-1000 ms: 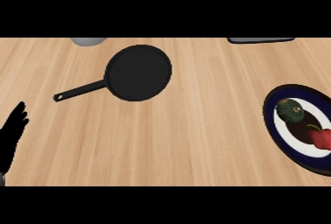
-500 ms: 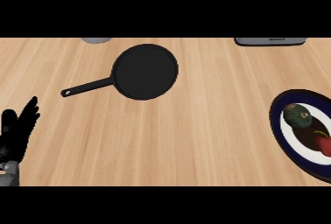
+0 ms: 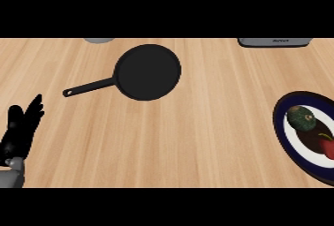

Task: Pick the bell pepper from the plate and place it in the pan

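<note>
We see a wooden counter from above; we take the black pan as our landmark; it sits toward the far middle of the counter, round, nothing in it, handle running out toward its left and slightly nearer us. Well to the right of the pan and nearer us sits the plate, dark blue rim, white ring around a dark brown centre, cut off by the view's right edge. On the plate we see a dark green rounded item with a pale patch on top; just nearer us and touching or nearly touching it is a red piece with a dark stem, which we take as the bell pepper; it is partly cut off by the edge; it lies on the plate, not in the pan. Well to the left of the pan and nearer us, at the view's left edge, we see the left hand; fingers straight, pointing up, slightly spread, holding nothing; grey forearm below it. Beyond the pan, a grey round object at the far edge; far right of the pan a grey flat device; both are cut off. We see no right hand in the view.
</note>
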Robot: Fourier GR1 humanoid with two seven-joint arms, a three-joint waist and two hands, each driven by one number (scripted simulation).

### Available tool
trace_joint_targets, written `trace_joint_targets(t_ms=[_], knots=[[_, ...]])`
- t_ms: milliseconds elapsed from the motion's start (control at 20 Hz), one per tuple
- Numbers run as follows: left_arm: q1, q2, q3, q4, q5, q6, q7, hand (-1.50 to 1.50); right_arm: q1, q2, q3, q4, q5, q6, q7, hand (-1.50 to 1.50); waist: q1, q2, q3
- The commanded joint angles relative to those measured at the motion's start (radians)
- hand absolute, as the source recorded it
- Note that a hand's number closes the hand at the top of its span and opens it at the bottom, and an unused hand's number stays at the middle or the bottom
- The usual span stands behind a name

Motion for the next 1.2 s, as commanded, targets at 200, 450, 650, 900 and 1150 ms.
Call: trace_joint_targets(t_ms=[200, 450, 650, 900, 1150], knots=[[-0.058, 0.014, 0.018, 0.043, -0.014, -0.010, 0.015, 0.00, 0.067, -0.044, 0.092, -0.205, 0.281, -0.082, 0.248, -1.50, 0.008, 0.000, 0.001], [-0.011, 0.007, 0.017, -0.010, -0.012, -0.031, 0.019, 0.00, 0.046, 0.006, 0.210, -0.257, 0.438, -0.093, 0.362, -1.50, 0.022, 0.000, 0.002], [-0.083, -0.022, 0.013, 0.068, -0.043, -0.027, -0.001, 0.00, -0.003, 0.099, 0.305, -0.240, 0.563, -0.120, 0.411, -1.50, 0.017, 0.001, 0.002], [0.029, -0.030, 0.053, 0.000, -0.032, -0.057, -0.032, 0.00, -0.020, 0.147, 0.239, -0.174, 0.637, -0.079, 0.343, -1.50, 0.017, -0.001, 0.003], [-0.060, -0.045, 0.068, 0.041, -0.053, -0.056, 0.003, 0.00, -0.097, 0.225, 0.283, -0.151, 0.764, -0.097, 0.410, -1.50, 0.016, 0.000, 0.002]])
